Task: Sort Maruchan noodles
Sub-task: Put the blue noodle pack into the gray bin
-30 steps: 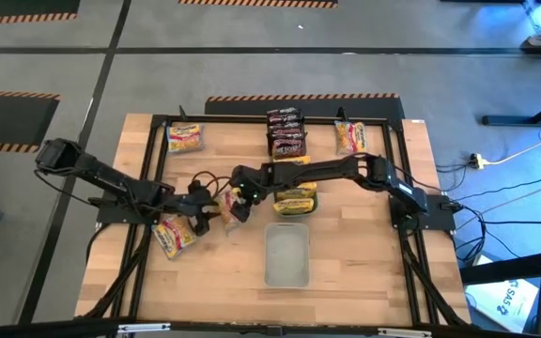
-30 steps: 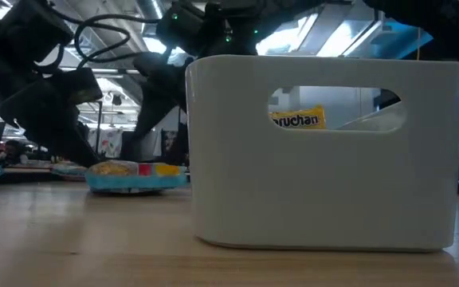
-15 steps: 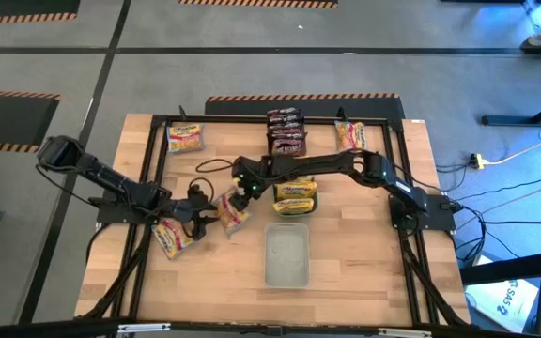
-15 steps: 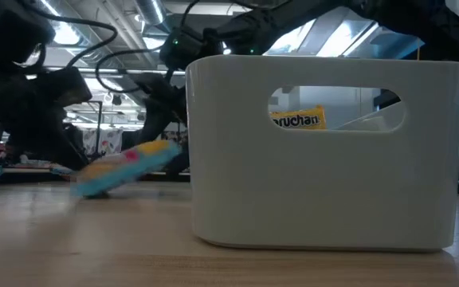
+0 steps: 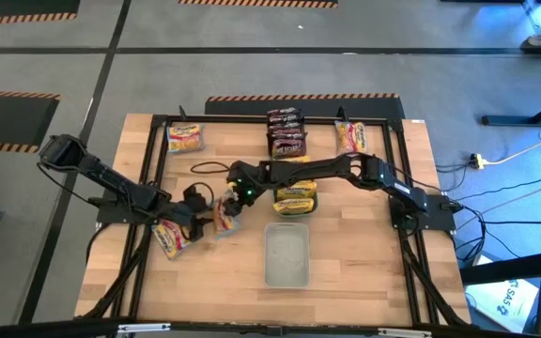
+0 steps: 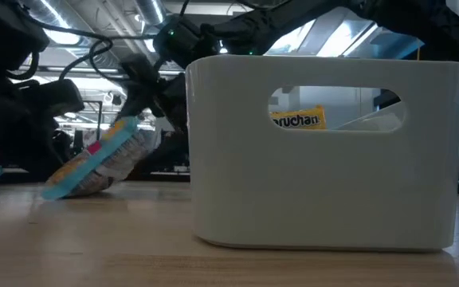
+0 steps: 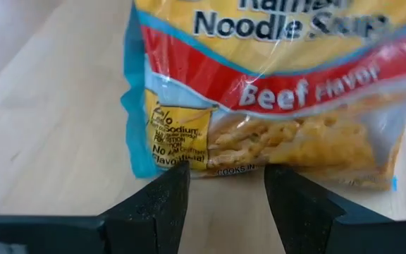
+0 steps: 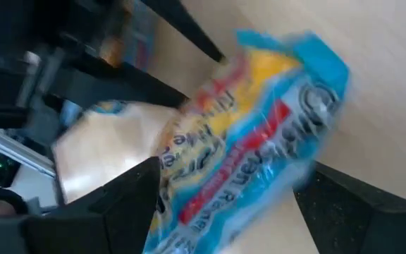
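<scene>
A yellow Maruchan noodle packet [image 5: 224, 217] with teal edges and a red band stands tilted on the wood left of centre. My right gripper [image 5: 232, 198] reaches in from the table's right and is part open around it. In the right wrist view the packet [image 8: 259, 134] fills the space between the two fingers. My left gripper [image 5: 198, 218] is open just left of it. Its wrist view shows the packet's lower edge [image 7: 259, 166] on the wood just beyond the fingertips. A second yellow packet [image 5: 171, 237] lies flat beside the left arm. My right gripper holds the packet across its width near its raised end [image 8: 182, 176], one finger on each side. The fingers come slanting down from the table's right. The packet leans, its right end [image 6: 130, 131] up at the fingers and its left end [image 6: 54, 190] on the table.
A white bin [image 5: 286, 253] stands near the front centre and fills the low view [image 6: 325, 151]. Yellow packets [image 5: 295, 197] are stacked behind it, dark packets [image 5: 286, 131] at the far centre, single yellow packets at far left [image 5: 185, 138] and far right [image 5: 350, 137].
The packet lay flat on the table a second ago. My right gripper has rolled and tipped it up: its right end has risen, and its left end stays on the wood. The packet has also shifted a little toward the table's left. My left gripper has edged toward the near edge.
</scene>
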### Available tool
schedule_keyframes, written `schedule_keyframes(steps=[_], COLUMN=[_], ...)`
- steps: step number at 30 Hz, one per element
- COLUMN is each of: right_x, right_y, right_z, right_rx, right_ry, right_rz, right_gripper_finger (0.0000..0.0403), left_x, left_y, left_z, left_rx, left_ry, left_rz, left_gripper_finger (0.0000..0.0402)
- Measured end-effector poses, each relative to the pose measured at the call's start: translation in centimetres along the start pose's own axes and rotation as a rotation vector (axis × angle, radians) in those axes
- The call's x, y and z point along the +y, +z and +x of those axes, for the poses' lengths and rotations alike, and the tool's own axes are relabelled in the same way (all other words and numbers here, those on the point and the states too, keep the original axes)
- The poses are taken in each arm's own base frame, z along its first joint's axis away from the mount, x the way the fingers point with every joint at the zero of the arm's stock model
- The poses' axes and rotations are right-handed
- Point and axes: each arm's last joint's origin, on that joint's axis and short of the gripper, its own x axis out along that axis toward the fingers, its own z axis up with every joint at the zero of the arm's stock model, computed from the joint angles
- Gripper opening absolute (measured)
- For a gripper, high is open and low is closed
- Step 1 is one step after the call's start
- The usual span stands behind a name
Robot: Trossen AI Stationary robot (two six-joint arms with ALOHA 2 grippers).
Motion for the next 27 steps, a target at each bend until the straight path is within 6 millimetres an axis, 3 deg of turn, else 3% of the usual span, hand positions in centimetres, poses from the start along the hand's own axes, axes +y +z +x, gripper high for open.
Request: schedule_keyframes(steps=[13,24,27], right_x=[0.4,0.7,1.3], right_y=[-0.9,-0.9,-0.8], right_z=[1.9,1.8,1.1], right_rx=[-0.005,-0.036,-0.051], right_ry=[0.051,0.027,0.027], right_rz=[0.012,-0.065,-0.143], right_gripper_finger=[0.0281,0.0120,0.0102], left_x=[-0.5,-0.5,-0.7], left_y=[1.1,1.2,1.3], left_z=[-0.1,-0.1,-0.3], left_rx=[-0.123,-0.116,-0.107], left_ry=[-0.016,-0.031,-0.072], left_rz=[-0.049,-0.040,-0.027], left_gripper_finger=[0.0180,0.0180,0.0180])
